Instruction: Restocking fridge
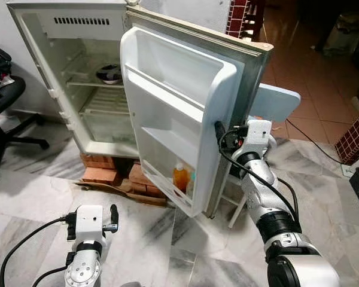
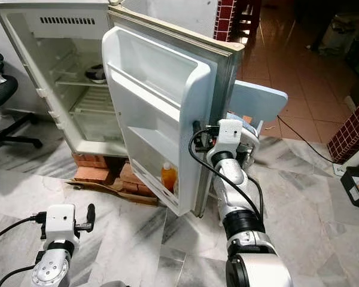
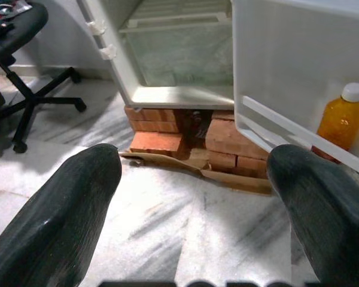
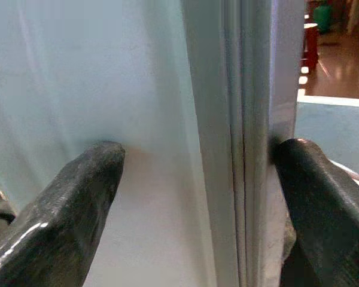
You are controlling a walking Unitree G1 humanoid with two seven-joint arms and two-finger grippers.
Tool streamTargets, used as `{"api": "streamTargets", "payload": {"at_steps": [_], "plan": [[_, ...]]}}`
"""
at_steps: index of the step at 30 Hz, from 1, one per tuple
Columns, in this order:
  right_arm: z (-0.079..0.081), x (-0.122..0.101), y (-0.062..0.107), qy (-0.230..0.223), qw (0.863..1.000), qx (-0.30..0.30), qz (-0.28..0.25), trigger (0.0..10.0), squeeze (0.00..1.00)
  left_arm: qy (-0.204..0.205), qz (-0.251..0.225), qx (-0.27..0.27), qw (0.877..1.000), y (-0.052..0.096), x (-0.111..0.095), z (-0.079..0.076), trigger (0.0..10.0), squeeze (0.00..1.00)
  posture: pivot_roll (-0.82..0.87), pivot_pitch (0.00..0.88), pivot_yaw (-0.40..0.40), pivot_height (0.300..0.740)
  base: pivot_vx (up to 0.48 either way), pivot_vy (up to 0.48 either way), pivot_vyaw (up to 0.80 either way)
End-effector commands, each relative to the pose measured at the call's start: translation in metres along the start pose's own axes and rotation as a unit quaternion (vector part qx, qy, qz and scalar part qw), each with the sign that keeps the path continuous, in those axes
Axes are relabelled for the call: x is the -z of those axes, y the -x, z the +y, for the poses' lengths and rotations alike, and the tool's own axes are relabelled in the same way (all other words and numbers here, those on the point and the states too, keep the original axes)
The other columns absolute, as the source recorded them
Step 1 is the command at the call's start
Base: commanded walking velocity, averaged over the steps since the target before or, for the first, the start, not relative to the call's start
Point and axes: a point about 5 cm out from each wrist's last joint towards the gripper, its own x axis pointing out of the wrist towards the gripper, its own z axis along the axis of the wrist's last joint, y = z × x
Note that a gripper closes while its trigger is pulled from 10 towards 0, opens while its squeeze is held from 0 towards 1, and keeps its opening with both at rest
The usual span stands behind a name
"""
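Observation:
The small white fridge (image 1: 78, 66) stands open on bricks. Its door (image 1: 179, 107) is swung out toward me, the inner shelves facing left. An orange bottle (image 1: 180, 177) with a white cap stands in the lowest door shelf and is also in the left wrist view (image 3: 342, 119). My right gripper (image 4: 197, 158) is open, straddling the door's free edge (image 1: 224, 134), with one finger (image 4: 90, 179) on the inner liner and the other on the outer side. My left gripper (image 3: 194, 173) hangs low and open over the marble floor, holding nothing.
A bowl (image 1: 109, 73) sits on an upper fridge shelf. Bricks (image 1: 102, 173) and flattened cardboard prop up the fridge. A black office chair (image 1: 3, 113) stands at the left. A light blue chair (image 1: 275, 101) is behind the door, and a tiled pillar (image 1: 356, 137) stands far right.

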Motion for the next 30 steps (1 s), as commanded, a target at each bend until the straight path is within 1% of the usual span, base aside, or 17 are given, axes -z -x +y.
{"api": "streamTargets", "payload": {"at_steps": [1,2,3,4,7,9,13,15,16,18,21,23,25,26,28,29,30], "plan": [[0.046,-0.004,0.0,-0.108,0.979,-0.172,0.006,10.0,0.0,-0.004,-0.002,0.001,1.0,-0.001,-0.003,0.001,10.0,0.0,0.05,0.027,0.006,0.74,0.0,0.0,0.0],[0.046,-0.004,0.0,-0.108,0.979,-0.172,0.006,10.0,0.0,-0.004,-0.002,0.001,1.0,-0.001,-0.003,0.001,10.0,0.0,0.05,0.027,0.006,0.74,0.0,0.0,0.0],[0.07,-0.014,0.018,-0.206,0.928,-0.31,0.003,10.0,0.0,-0.005,0.001,0.003,1.0,-0.001,-0.002,0.001,10.0,0.0,0.05,0.027,0.01,0.74,0.0,0.0,0.0],[0.077,-0.018,0.026,-0.228,0.909,-0.35,0.005,10.0,0.0,-0.006,0.002,0.004,1.0,-0.002,-0.002,0.001,10.0,0.0,0.04,0.026,0.012,0.74,0.0,0.0,0.0],[0.083,-0.022,0.047,-0.251,0.863,-0.438,0.026,10.0,0.0,-0.012,0.003,0.01,1.0,-0.003,-0.002,-0.001,10.0,0.0,0.04,0.024,0.015,0.74,0.0,0.0,0.0],[0.079,-0.014,0.063,-0.23,0.845,-0.478,0.059,10.0,0.0,-0.014,0.003,0.012,1.0,-0.004,-0.002,-0.003,10.0,0.0,0.04,0.024,0.015,0.74,0.0,0.0,0.0],[0.068,0.0,0.07,-0.209,0.85,-0.474,0.096,10.0,0.0,-0.014,0.001,0.012,1.0,-0.006,-0.004,-0.002,10.0,0.0,0.04,0.022,0.02,0.74,0.0,0.0,0.0],[0.054,0.013,0.088,-0.172,0.837,-0.496,0.155,10.0,0.0,-0.017,0.002,0.014,1.0,-0.006,-0.004,-0.003,10.0,0.0,0.03,0.022,0.024,0.74,0.0,0.0,0.0],[0.054,0.013,0.088,-0.172,0.837,-0.496,0.155,10.0,0.0,-0.017,0.002,0.014,1.0,-0.006,-0.004,-0.003,10.0,0.0,0.03,0.022,0.024,0.74,0.0,0.0,0.0],[0.046,0.021,0.107,-0.13,0.812,-0.53,0.207,10.0,0.0,-0.018,0.003,0.015,1.0,-0.006,-0.003,-0.003,10.0,0.0,0.03,0.023,0.024,0.74,0.0,0.0,0.0],[0.037,0.029,0.115,-0.095,0.802,-0.537,0.244,10.0,0.0,-0.019,0.005,0.016,1.0,-0.006,-0.003,-0.003,10.0,0.0,0.03,0.023,0.024,0.74,0.0,0.0,0.0],[0.031,0.034,0.116,-0.07,0.805,-0.53,0.257,10.0,0.0,-0.02,0.007,0.017,1.0,-0.006,-0.003,-0.003,10.0,0.0,0.04,0.022,0.024,0.74,0.0,0.0,0.0],[0.016,0.047,0.112,0.003,0.821,-0.498,0.279,10.0,0.0,-0.023,0.011,0.022,0.999,-0.006,-0.002,-0.004,10.0,0.0,0.03,0.022,0.024,0.74,0.0,0.0,0.0],[0.016,0.047,0.112,0.003,0.821,-0.498,0.279,10.0,0.0,-0.023,0.011,0.022,0.999,-0.006,-0.002,-0.004,10.0,0.0,0.03,0.022,0.024,0.74,0.0,0.0,0.0],[0.011,0.049,0.1,0.033,0.847,-0.457,0.271,10.0,0.0,-0.024,0.015,0.027,0.999,-0.007,-0.001,-0.005,10.0,0.0,0.03,0.022,0.024,0.74,0.0,0.0,0.0],[0.011,0.049,0.1,0.033,0.847,-0.457,0.271,10.0,0.0,-0.024,0.015,0.027,0.999,-0.007,-0.001,-0.005,10.0,0.0,0.03,0.022,0.024,0.74,0.0,0.0,0.0],[0.009,0.049,0.091,0.058,0.867,-0.422,0.258,10.0,0.0,-0.025,0.017,0.038,0.999,-0.008,-0.001,-0.007,10.0,0.0,0.03,0.019,0.026,0.74,0.0,0.0,0.0]]}}
